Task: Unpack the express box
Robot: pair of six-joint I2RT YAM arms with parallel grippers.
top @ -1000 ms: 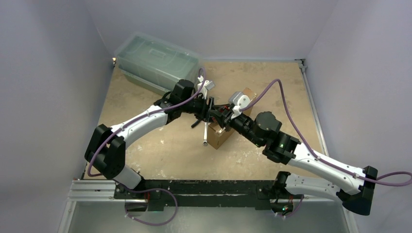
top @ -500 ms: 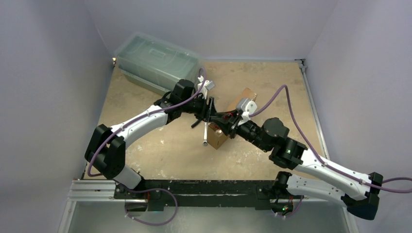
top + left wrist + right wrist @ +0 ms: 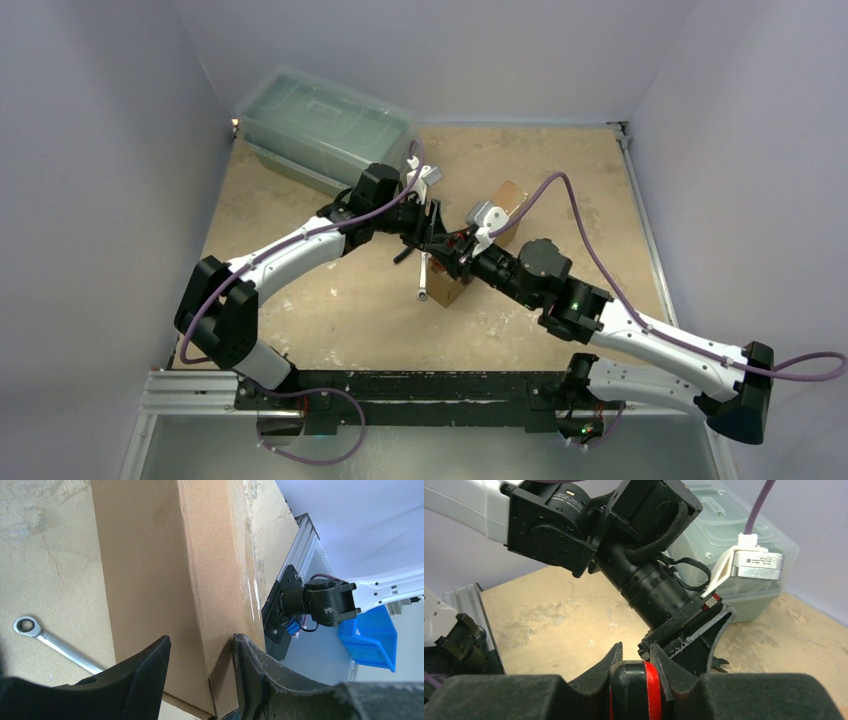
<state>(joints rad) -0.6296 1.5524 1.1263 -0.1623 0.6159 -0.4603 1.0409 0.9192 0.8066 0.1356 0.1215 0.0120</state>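
Left gripper (image 3: pixel 201 640): fingers (image 3: pixel 145 680) partly apart, set on either side of the box's near corner and pressed against the cardboard, so it grips the box.
Box (image 3: pixel 150 555): it starts between the left fingers and runs away past their tips. One broad brown face and one paler narrow face show, and the ridge where they meet lies in the gap. From above, the box (image 3: pixel 448 290) lies under both grippers, slanting away to the right.
Right gripper (image 3: pixel 635 650): fingers closed on a black-and-red item (image 3: pixel 634 690); what the item is cannot be told.
Ahead of the right fingertips: the left arm's wrist (image 3: pixel 639 575), close by, with the container (image 3: pixel 744 525) behind it.
Wrench (image 3: pixel 55 645): flat on the table (image 3: pixel 330 310), just outside the left gripper's left finger and beside the box, ring end pointing away.
Blue bin (image 3: pixel 370 635): far beyond the left gripper's right finger, off the table.
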